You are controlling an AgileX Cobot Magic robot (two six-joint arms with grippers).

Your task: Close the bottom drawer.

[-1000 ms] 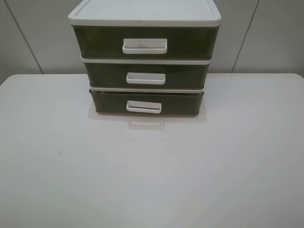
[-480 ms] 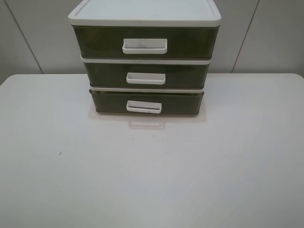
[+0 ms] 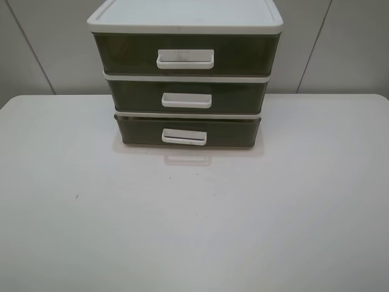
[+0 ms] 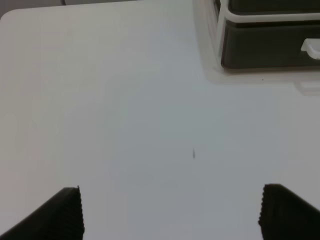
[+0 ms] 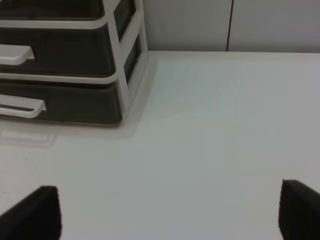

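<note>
White table (image 3: 194,231) fills most of my overhead frame, and the three-drawer unit (image 3: 185,18) stands at its far edge, in the upper middle of the picture. I can see the bottom drawer (image 3: 140,131) as the lowest tier, its olive-brown front sticking out a little past the white frame above it, with its white handle (image 3: 184,137) centred on the front and a faint reflection of that handle on the tabletop just below. The two upper drawers (image 3: 243,55) sit flush in their tiers. Neither arm shows in the overhead view. On my left wrist feed, the left gripper (image 4: 171,212) hangs above bare table with its dark fingertips (image 4: 70,210) spread wide at the lower corners and nothing between them; the drawer's corner shows at the upper right, well apart from the fingers. On my right wrist feed, the right gripper (image 5: 170,212) is likewise spread wide and empty, fingertips (image 5: 42,210) at the lower corners, with the unit's side and the bottom drawer's front at the upper left, well clear of it.
</note>
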